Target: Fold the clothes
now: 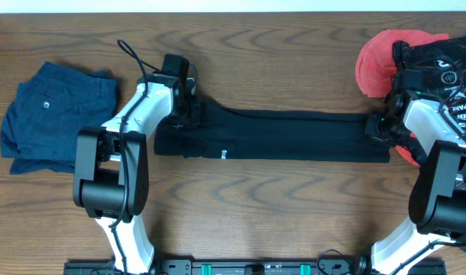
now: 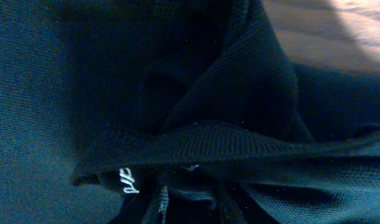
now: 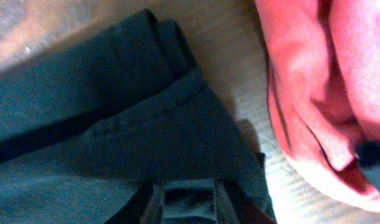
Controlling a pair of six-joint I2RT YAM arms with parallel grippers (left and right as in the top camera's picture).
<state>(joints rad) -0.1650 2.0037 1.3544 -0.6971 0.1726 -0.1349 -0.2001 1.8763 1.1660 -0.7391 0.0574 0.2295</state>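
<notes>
I've got black trousers (image 1: 294, 136) flat mid table (image 1: 294, 206), stretched left to right. L gripper (image 1: 190, 114) at left end, R gripper (image 1: 373, 127) at right end. Can't tell if either's clamped.

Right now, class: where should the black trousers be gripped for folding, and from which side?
Grip the trousers at a short end, coming from above: they lie flat as one long narrow strip, so carrying one end over the other halves them.
</notes>
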